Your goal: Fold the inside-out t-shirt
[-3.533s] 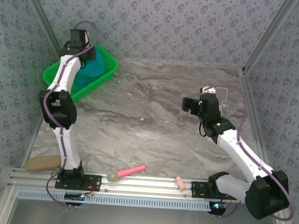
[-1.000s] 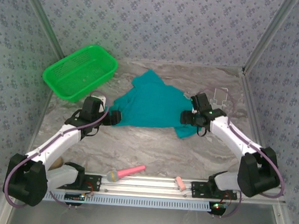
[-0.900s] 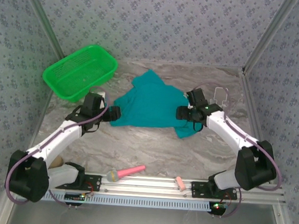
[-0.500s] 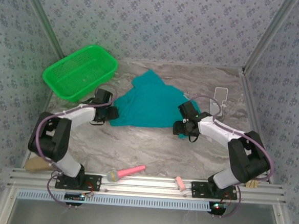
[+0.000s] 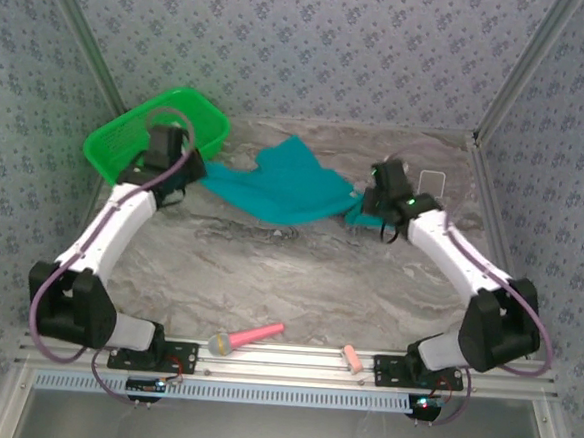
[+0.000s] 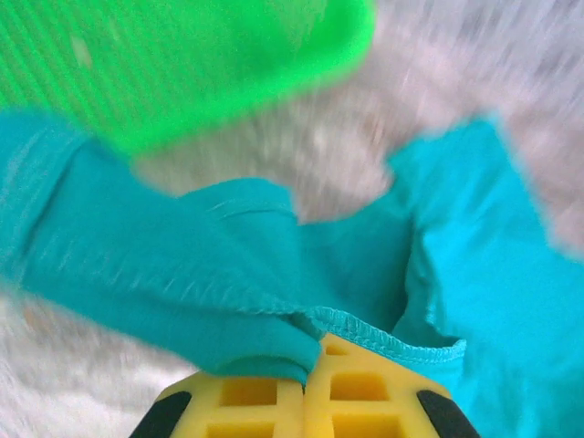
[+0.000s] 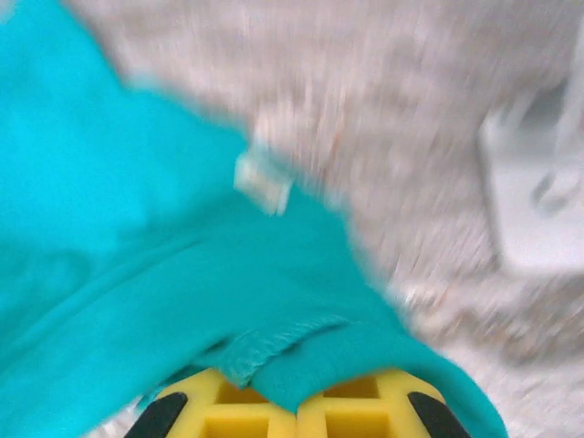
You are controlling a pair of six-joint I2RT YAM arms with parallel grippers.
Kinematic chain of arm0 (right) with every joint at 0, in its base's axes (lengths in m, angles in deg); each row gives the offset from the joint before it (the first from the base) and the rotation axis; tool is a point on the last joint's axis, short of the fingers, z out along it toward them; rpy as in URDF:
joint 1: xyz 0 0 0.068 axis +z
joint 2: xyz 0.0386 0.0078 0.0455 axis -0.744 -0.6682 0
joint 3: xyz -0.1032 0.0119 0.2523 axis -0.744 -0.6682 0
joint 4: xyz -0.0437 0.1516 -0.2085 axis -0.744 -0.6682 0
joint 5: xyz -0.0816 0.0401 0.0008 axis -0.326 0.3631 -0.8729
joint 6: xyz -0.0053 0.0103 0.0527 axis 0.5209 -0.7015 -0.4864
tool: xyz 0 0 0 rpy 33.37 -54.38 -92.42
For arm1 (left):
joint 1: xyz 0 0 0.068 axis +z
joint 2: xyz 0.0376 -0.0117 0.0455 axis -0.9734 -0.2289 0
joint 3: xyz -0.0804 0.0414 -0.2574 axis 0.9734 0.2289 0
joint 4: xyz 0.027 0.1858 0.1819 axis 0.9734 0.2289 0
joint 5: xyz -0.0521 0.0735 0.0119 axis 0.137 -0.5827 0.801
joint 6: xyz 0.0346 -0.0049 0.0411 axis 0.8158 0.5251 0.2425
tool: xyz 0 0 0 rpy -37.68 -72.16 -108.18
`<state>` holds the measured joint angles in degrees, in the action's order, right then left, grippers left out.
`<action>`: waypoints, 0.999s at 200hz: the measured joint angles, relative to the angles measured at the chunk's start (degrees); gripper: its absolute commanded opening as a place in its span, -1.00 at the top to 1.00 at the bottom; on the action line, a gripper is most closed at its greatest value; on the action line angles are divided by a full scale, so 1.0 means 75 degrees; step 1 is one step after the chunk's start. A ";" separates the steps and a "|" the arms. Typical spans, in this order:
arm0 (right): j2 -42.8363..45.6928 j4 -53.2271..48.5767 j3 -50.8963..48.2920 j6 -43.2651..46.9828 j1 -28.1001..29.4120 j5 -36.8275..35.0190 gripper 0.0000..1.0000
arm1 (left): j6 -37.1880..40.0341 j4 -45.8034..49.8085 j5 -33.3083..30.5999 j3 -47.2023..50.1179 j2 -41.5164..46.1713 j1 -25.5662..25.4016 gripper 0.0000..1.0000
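The inside-out t-shirt (image 5: 284, 186) is found toward the far edge of the surface (image 5: 298, 280), around its middle. There it is strung as a crumpled band between the two arms. Whether its sagging middle touches the surface or is carried just above it cannot be told.

The green basket (image 5: 128, 132) is set in the far left corner, just beside the cloth's left end. The left end effector (image 6: 306, 365) is pressed together on a stitched hem, with a fold of cloth draped over its tip. The right end effector (image 7: 297, 388) is likewise pinched on a hemmed edge at the cloth's right end. A small white stand (image 5: 432, 182) is seen near the right edge, just beside that arm. A white label (image 7: 263, 182) is exposed on the cloth.

Only a narrow strip of hem appears to be held on each side, so a slip is judged likely if the cloth is pulled taut or swung quickly. The left end could be snagged on the basket's rim if it is carried farther toward that corner. The stand could be knocked by the right arm. Because the cloth is bunched rather than spread, a crooked fold would be produced if it is laid down as it hangs.
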<state>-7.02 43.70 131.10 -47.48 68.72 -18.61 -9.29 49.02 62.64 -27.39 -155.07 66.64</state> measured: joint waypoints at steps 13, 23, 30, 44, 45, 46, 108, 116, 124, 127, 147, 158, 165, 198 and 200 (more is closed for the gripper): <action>0.0277 -0.0047 0.0825 0.0254 -0.0245 -0.0143 1.00 | -0.0143 0.0169 0.0085 -0.0804 0.0111 0.0312 1.00; 0.0606 -0.0038 0.1253 0.0487 -0.0303 -0.0303 1.00 | -0.0262 0.0271 0.0067 -0.1332 0.0207 0.0504 1.00; 0.0918 -0.0023 0.1405 0.0650 -0.0297 -0.0388 1.00 | -0.0344 0.0300 0.0017 -0.1533 0.0356 0.0583 1.00; 0.1577 -0.0093 0.1440 0.0883 -0.0262 -0.0449 1.00 | -0.0501 0.0361 -0.0044 -0.1542 0.0857 0.0600 1.00; 0.1606 -0.0102 0.1440 0.0892 -0.0259 -0.0452 1.00 | -0.0513 0.0364 -0.0050 -0.1536 0.0886 0.0600 1.00; 0.1682 -0.0128 0.1440 0.0915 -0.0256 -0.0458 1.00 | -0.0525 0.0376 -0.0058 -0.1518 0.0956 0.0600 1.00; 0.3943 -0.0495 0.0551 0.1737 -0.0099 0.0303 1.00 | -0.0729 0.0694 -0.0055 -0.0597 0.3153 0.0431 1.00; 0.3952 -0.0478 0.0551 0.1786 -0.0105 0.0370 1.00 | -0.0699 0.0691 -0.0044 -0.0536 0.3159 0.0425 1.00; 0.3847 -0.0446 0.0580 0.1816 -0.0114 0.0460 1.00 | -0.0673 0.0679 -0.0023 -0.0527 0.3115 0.0425 1.00; 0.3771 -0.0431 0.0600 0.1833 -0.0117 0.0501 1.00 | -0.0662 0.0624 -0.0003 -0.0527 0.3077 0.0417 1.00; 0.2844 -0.0373 0.0898 0.1888 -0.0143 0.0714 0.99 | -0.0577 0.0364 0.0114 -0.0557 0.2544 0.0411 1.00; 0.2136 -0.0361 0.1166 0.1926 -0.0181 0.0813 0.99 | -0.0490 0.0315 0.0175 -0.0691 0.1976 0.0396 1.00; 0.1626 -0.0347 0.1367 0.1958 -0.0210 0.0868 0.99 | -0.0425 0.0283 0.0224 -0.0860 0.1574 0.0396 1.00; -0.0134 -0.0662 0.2401 0.1993 -0.0347 0.1186 0.96 | -0.0146 0.0172 0.0551 -0.1445 -0.0259 0.0399 1.00; -0.0160 -0.0676 0.2433 0.1993 -0.0350 0.1195 0.96 | -0.0140 0.0169 0.0571 -0.1469 -0.0315 0.0399 1.00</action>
<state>-8.22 38.63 149.35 -32.53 66.10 -9.65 -10.34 50.29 66.93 -38.41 -157.43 69.63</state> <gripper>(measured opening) 0.052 0.048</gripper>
